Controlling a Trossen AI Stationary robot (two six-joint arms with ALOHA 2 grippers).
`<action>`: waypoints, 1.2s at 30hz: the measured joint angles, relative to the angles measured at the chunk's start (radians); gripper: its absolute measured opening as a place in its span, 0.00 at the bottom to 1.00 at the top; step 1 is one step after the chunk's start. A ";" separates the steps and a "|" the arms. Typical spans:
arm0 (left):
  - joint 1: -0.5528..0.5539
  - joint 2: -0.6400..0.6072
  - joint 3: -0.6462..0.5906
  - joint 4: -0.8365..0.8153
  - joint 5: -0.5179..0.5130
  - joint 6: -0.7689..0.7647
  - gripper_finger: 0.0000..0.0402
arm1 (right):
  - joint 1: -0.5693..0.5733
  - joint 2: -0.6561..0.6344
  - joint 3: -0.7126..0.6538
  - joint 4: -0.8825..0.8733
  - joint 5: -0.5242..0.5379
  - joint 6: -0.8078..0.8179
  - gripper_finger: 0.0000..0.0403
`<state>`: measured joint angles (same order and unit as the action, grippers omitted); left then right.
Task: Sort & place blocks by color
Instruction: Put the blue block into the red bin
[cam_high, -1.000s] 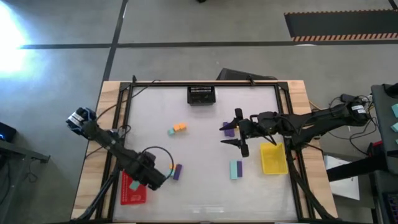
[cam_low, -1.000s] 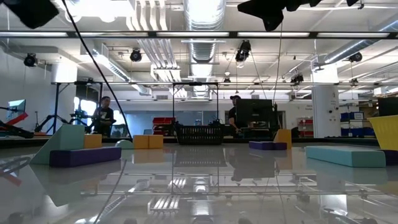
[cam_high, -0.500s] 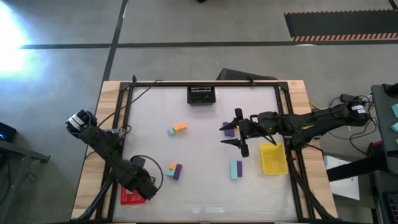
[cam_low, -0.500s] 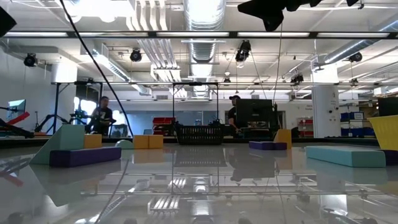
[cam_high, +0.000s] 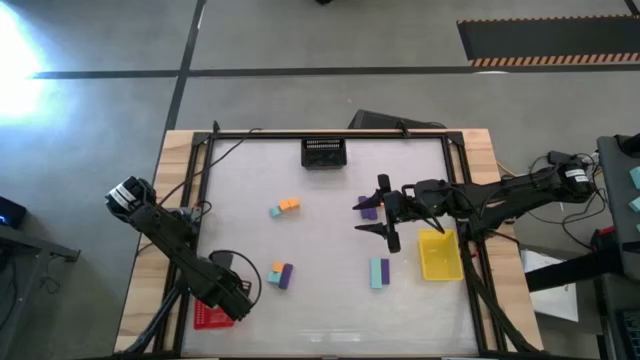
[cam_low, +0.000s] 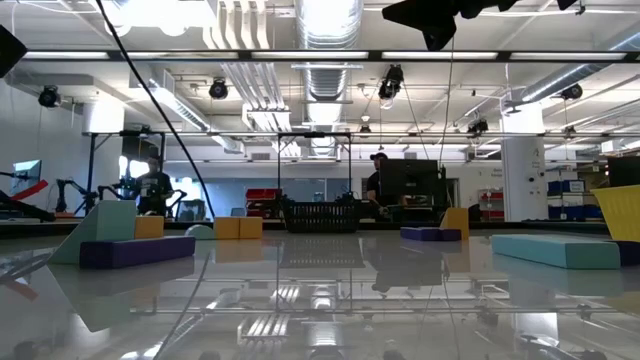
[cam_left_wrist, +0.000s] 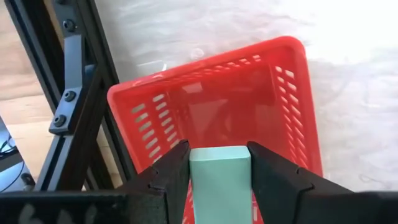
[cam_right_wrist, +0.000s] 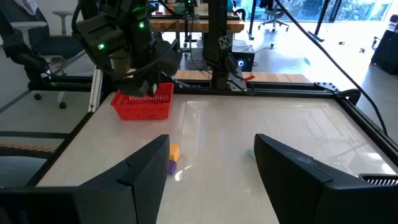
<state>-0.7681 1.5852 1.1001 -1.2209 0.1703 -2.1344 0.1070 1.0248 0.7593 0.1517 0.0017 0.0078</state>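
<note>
Mint green is what I see in my left tool: a small block squeezed between its two dark fingers, right above the red tray at the near left corner of the surface. My right tool hangs wide open with nothing in it, next to the yellow tray. Other blocks lie on the surface: an orange and purple pair, a teal one.
</note>
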 joint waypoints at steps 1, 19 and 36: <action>0.000 0.000 -0.003 0.007 0.000 0.003 0.34 | 0.000 0.000 0.000 0.000 0.000 0.000 0.56; 0.000 -0.010 -0.008 0.018 0.000 0.042 0.34 | 0.000 0.000 0.000 0.001 0.000 0.000 0.56; 0.000 -0.011 -0.008 0.018 0.000 0.056 0.47 | 0.000 0.000 0.000 0.001 0.000 -0.007 0.56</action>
<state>-0.7685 1.5742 1.0920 -1.2034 0.1703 -2.0785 0.1070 1.0248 0.7589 0.1532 0.0015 0.0003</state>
